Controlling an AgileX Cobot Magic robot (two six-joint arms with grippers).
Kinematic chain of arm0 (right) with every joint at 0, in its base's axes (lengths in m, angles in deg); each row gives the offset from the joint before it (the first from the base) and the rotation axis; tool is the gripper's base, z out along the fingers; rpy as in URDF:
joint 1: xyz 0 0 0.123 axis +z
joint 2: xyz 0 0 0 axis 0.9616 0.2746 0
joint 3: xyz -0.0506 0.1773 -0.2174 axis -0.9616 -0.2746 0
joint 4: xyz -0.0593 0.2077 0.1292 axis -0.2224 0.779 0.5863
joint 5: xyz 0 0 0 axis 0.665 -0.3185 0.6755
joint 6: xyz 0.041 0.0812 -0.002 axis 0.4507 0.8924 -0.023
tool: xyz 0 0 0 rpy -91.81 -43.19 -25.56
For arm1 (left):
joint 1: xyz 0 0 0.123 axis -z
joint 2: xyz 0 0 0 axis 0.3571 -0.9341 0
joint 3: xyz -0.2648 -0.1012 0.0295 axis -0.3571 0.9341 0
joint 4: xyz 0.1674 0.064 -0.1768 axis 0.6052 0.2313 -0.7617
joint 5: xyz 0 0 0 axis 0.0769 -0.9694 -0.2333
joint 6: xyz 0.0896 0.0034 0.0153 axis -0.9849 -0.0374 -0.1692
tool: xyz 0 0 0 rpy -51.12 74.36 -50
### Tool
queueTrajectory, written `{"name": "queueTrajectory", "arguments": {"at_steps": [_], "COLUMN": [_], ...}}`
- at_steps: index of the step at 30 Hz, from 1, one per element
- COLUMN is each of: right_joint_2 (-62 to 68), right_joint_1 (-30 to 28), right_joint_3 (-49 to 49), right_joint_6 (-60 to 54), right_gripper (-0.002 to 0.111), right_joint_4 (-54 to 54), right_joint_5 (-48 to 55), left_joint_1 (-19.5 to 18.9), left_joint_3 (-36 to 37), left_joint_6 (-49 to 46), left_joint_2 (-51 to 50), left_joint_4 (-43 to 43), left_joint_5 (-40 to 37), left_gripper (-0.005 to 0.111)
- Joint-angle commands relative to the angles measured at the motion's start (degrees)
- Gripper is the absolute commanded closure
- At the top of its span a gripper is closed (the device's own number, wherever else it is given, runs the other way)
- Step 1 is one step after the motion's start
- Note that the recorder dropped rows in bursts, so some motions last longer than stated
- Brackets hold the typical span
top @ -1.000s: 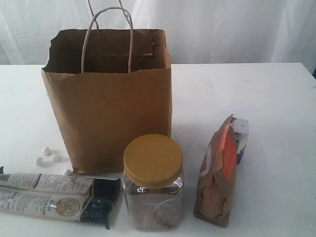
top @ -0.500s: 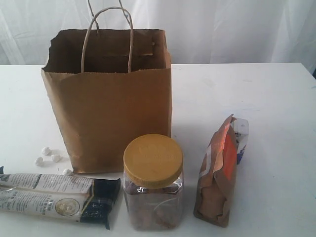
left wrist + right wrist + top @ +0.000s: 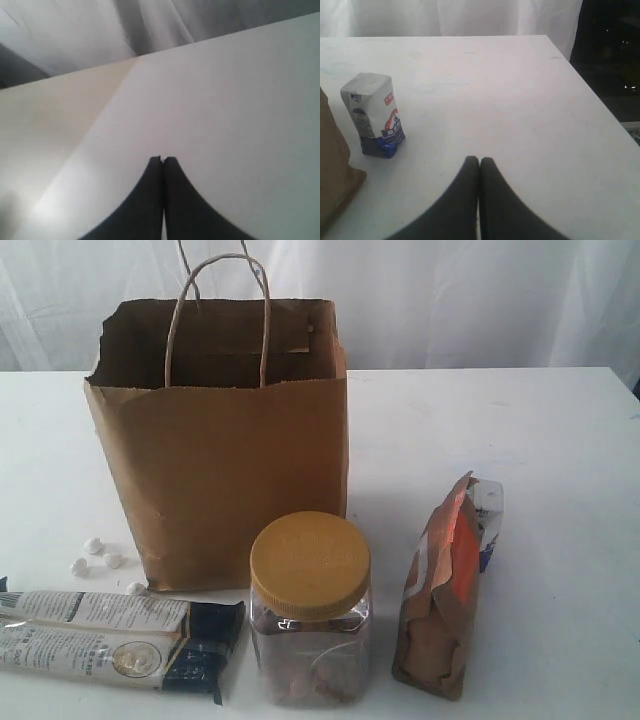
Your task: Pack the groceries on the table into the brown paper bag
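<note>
Toward 9 o'clock on the table we see the bag, upright with its mouth open. Its inside is in shadow, so we cannot tell what lies in it. At 5 o'clock from the bag, just beside its base, stands the jar. The yellow lid is on, and brownish pieces sit in the lower part of the jar. At 7 o'clock from the bag the twin packet lies flat, with its dark end near the jar. A few small white bits lie at 8 o'clock from the bag, close to its lower corner. At 3 o'clock from the jar, and apart from it, the pouch stands upright. The carton stands just behind the pouch, at its 1 o'clock, and is mostly hidden by it. In the right wrist view we find the carton upright and closed beside the pouch, apart from the right gripper. That gripper's jaws are pressed together and hold nothing. The left gripper likewise has its tips meeting, over plain tabletop.
</note>
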State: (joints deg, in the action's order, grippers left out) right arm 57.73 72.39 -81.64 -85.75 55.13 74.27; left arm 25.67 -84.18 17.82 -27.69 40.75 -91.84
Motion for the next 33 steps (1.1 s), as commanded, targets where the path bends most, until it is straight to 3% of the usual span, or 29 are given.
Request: {"name": "queueTrajectory", "arguments": {"at_steps": [1,3,8,10,12,15,17,20,22,24,27,29,30,33], "right_joint_2": [-0.25,-0.25,-0.25,-0.25,-0.25,-0.25,-0.25,-0.25,-0.25,-0.25,-0.25,-0.25,-0.25,-0.25], "right_joint_1": [-0.47,-0.47,-0.47,-0.47,-0.47,-0.47,-0.47,-0.47,-0.47,-0.47,-0.47,-0.47,-0.47,-0.47], "right_joint_3": [0.01,0.01,0.01,0.01,0.01,0.01,0.01,0.01,0.01,0.01,0.01,0.01,0.01,0.01], "right_joint_6": [0.18,0.18,0.18,0.18,0.18,0.18,0.18,0.18,0.18,0.18,0.18,0.18,0.18,0.18], "right_gripper": [0.108,0.108,0.108,0.108,0.108,0.108,0.108,0.108,0.108,0.108,0.108,0.108,0.108,0.108], "right_joint_4": [-0.26,-0.26,-0.26,-0.26,-0.26,-0.26,-0.26,-0.26,-0.26,-0.26,-0.26,-0.26,-0.26,-0.26], "right_joint_5": [-0.20,-0.20,-0.20,-0.20,-0.20,-0.20,-0.20,-0.20,-0.20,-0.20,-0.20,-0.20,-0.20,-0.20], "left_joint_1": [-0.01,-0.01,-0.01,-0.01,-0.01,-0.01,-0.01,-0.01,-0.01,-0.01,-1.42,-6.10,-10.49,-16.83], "left_joint_3": [1.68,2.31,3.07,4.96,8.16,13.95,16.95,19.50,20.36,21.42,21.25,19.48,18.97,21.08], "left_joint_6": [-6.75,-11.75,-21.13,-33.79,-53.84,-76.44,-76.65,-61.95,-57.18,-57.88,-61.45,-67.82,-68.66,-62.61], "left_joint_2": [4.33,6.23,7.18,7.18,7.18,7.18,7.18,7.18,7.18,9.14,16.60,23.23,25.85,25.85], "left_joint_4": [-19.98,-28.11,-30.49,-35.76,-49.10,-67.01,-71.38,-71.57,-71.57,-71.96,-73.36,-76.15,-76.16,-76.28], "left_joint_5": [8.15,15.26,17.09,16.35,17.70,24.77,33.11,43.77,41.97,36.24,35.95,30.25,27.50,30.25], "left_gripper": [0.107,0.107,0.107,0.107,0.107,0.107,0.107,0.107,0.107,0.107,0.107,0.107,0.107,0.107]}}
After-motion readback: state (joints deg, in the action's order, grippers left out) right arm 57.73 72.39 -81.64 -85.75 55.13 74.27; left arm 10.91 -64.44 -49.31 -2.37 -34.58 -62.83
